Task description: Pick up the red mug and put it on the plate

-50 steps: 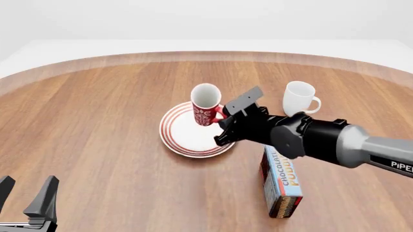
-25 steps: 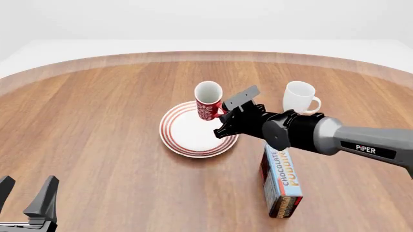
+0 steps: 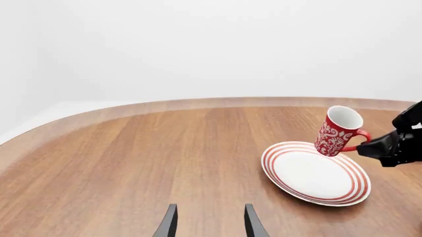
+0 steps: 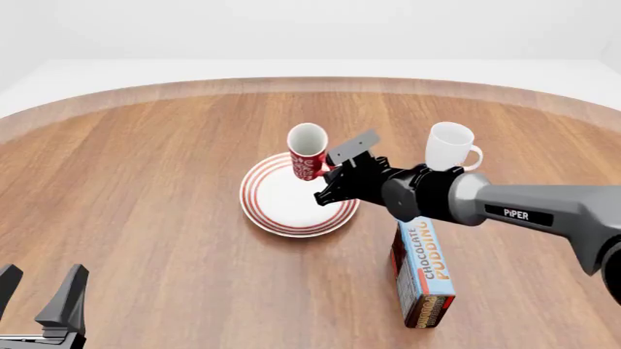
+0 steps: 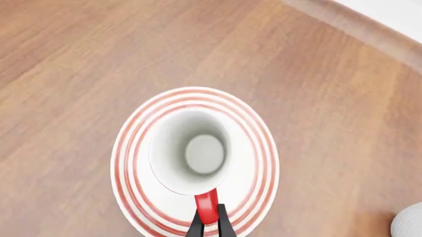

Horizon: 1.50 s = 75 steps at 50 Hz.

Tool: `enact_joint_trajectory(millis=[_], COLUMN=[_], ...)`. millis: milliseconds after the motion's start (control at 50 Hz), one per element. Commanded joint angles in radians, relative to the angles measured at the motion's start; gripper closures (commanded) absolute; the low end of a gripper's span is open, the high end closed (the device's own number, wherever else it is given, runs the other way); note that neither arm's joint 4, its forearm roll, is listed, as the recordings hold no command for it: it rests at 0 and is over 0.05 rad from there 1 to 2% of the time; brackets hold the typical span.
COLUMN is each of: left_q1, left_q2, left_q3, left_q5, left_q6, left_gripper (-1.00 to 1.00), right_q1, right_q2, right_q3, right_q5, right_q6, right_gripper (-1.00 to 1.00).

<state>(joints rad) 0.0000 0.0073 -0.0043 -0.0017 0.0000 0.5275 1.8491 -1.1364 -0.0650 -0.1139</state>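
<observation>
The red mug (image 4: 307,152) with its white pattern hangs tilted over the far part of the plate (image 4: 281,207), a white plate with red rings. My right gripper (image 4: 327,178) is shut on the mug's red handle (image 5: 206,207). In the left wrist view the red mug (image 3: 339,131) has its base right at the far rim of the plate (image 3: 315,195); I cannot tell if they touch. The right wrist view looks down into the mug's white inside (image 5: 194,153), with the plate (image 5: 128,148) below it. My left gripper (image 4: 39,298) stands open and holds nothing at the near left.
A plain white mug (image 4: 451,147) stands upright to the right of the plate, behind my right arm. A chocolate pudding box (image 4: 422,273) lies on the table nearer, under that arm. The table's curved far edge runs behind everything.
My right arm has reached farther forward and come down, bringing the red mug lower toward the plate's far side. The left gripper has not moved.
</observation>
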Motion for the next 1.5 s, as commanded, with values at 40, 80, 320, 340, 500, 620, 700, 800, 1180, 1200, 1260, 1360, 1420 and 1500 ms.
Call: enact_joint_trajectory(millis=[40,80,320,340,500,620,700,800,1180,1200,1260,1360,1420,1500], left_q1=[0.0,0.0,0.0,0.0,0.0,0.0,0.0,0.0,0.0,0.0,0.0,0.0,0.0,0.0], left_q2=[0.0,0.0,0.0,0.0,0.0,0.0,0.0,0.0,0.0,0.0,0.0,0.0,0.0,0.0], left_q3=[0.0,0.0,0.0,0.0,0.0,0.0,0.0,0.0,0.0,0.0,0.0,0.0,0.0,0.0], left_q5=[0.0,0.0,0.0,0.0,0.0,0.0,0.0,0.0,0.0,0.0,0.0,0.0,0.0,0.0], left_q6=[0.0,0.0,0.0,0.0,0.0,0.0,0.0,0.0,0.0,0.0,0.0,0.0,0.0,0.0], left_gripper=[-1.0,-1.0,-1.0,-1.0,-1.0,-1.0,-1.0,-1.0,-1.0,-1.0,-1.0,-1.0,-1.0,-1.0], right_q1=[0.004,0.005,0.002,0.001,-0.003,0.001,-0.001,0.001,0.002,0.001,-0.002,-0.006,-0.006,-0.006], right_q2=[0.031,0.035,0.075,0.078,0.101,0.108,0.121,0.133,0.169,0.172,0.179,0.189,0.195,0.203], right_q3=[-0.025,-0.028,-0.06,-0.061,-0.077,-0.083,-0.085,-0.091,-0.116,-0.119,-0.123,-0.134,-0.137,-0.142], right_q5=[-0.013,-0.014,-0.007,-0.009,-0.005,-0.006,-0.01,-0.013,-0.01,-0.01,-0.009,-0.005,-0.005,-0.006], right_q6=[0.01,0.011,0.007,0.006,0.006,0.01,0.009,0.015,0.021,0.022,0.021,0.021,0.022,0.024], right_gripper=[1.0,1.0,1.0,1.0,1.0,1.0,1.0,1.0,1.0,1.0,1.0,1.0,1.0,1.0])
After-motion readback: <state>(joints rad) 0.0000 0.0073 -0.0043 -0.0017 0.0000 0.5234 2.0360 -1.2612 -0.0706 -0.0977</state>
